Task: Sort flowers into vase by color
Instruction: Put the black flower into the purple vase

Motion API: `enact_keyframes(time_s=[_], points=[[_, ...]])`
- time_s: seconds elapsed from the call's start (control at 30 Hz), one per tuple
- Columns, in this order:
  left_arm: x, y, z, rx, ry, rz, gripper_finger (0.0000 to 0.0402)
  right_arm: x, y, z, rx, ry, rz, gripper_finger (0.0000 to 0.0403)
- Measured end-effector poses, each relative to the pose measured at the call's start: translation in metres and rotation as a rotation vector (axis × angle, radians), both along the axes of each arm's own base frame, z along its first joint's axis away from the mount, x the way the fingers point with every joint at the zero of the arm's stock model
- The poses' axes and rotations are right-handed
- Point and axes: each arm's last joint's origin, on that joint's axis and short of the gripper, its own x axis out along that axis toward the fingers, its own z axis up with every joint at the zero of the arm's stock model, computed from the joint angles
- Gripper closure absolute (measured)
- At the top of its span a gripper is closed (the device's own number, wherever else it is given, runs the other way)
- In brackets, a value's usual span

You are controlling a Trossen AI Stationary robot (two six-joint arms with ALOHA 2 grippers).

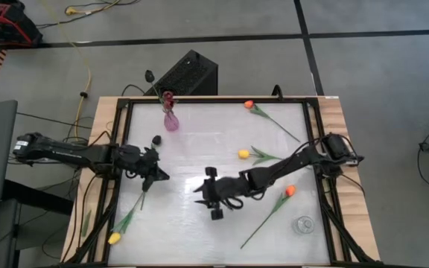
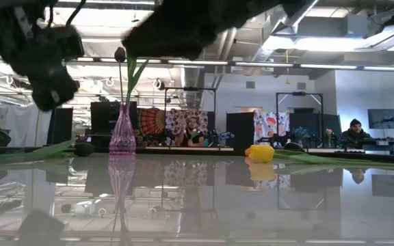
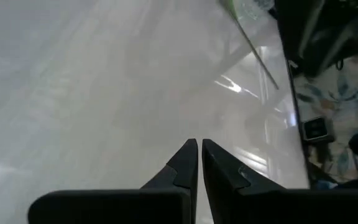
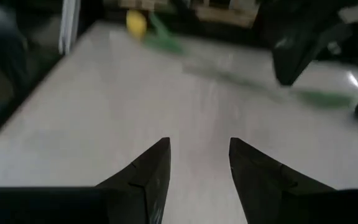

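1. Where the white table (image 1: pixel 199 216) shows its left side from above, the left gripper (image 1: pixel 155 173) hangs over it with its fingers pressed together on nothing (the left wrist view shows the two tips nearly meeting over bare tabletop).
2. Just past that claw's tips toward the table's near-left corner lies a yellow tulip (image 1: pixel 115 238), its stem running up toward the claw; a dark tulip head (image 1: pixel 156 139) lies just beyond the claw toward the far edge.
3. Farther off on that far side stands the pink vase (image 1: pixel 171 121), upright, with a black tulip (image 1: pixel 167 97) in it (in the low view the vase (image 2: pixel 122 133) carries one dark bloom on a green stem).
4. Near the table's middle the right gripper (image 1: pixel 213 193) hovers with its fingers spread apart and nothing between them; the right wrist view shows the two fingers (image 4: pixel 148 174) wide over bare surface.
5. To the right of this claw, toward the far edge, lies a second yellow tulip (image 1: pixel 243 154); an orange tulip (image 1: pixel 290 191) lies beside the right forearm, and another orange tulip (image 1: pixel 249 105) rests near the far-right corner.
6. A clear glass vessel (image 1: pixel 304 225) stands at the near-right, well apart from both claws.
7. The table is glossy, framed in black rails on wood; around it is grey floor with cables, and the low view shows a workshop with seated people behind.
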Motion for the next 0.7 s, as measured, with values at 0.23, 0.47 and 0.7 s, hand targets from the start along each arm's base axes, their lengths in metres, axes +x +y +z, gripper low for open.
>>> enact_keyframes(time_s=[0.23, 0.47, 0.7], points=[[-0.022, 0.006, 0.046, 0.08, 0.348, 0.317, 0.0391, 0.008, -0.021, 0.005, 0.037, -0.053, -0.005, 0.0214], [-0.034, 0.007, 0.04, 0.008, 0.51, 0.416, 0.0378, 0.01, -0.031, 0.004, 0.039, -0.042, -0.023, 0.0214], [-0.032, 0.006, 0.013, -0.046, 0.629, 0.45, 0.0308, 0.008, -0.032, 0.0, 0.025, 0.002, -0.023, 0.0214]])
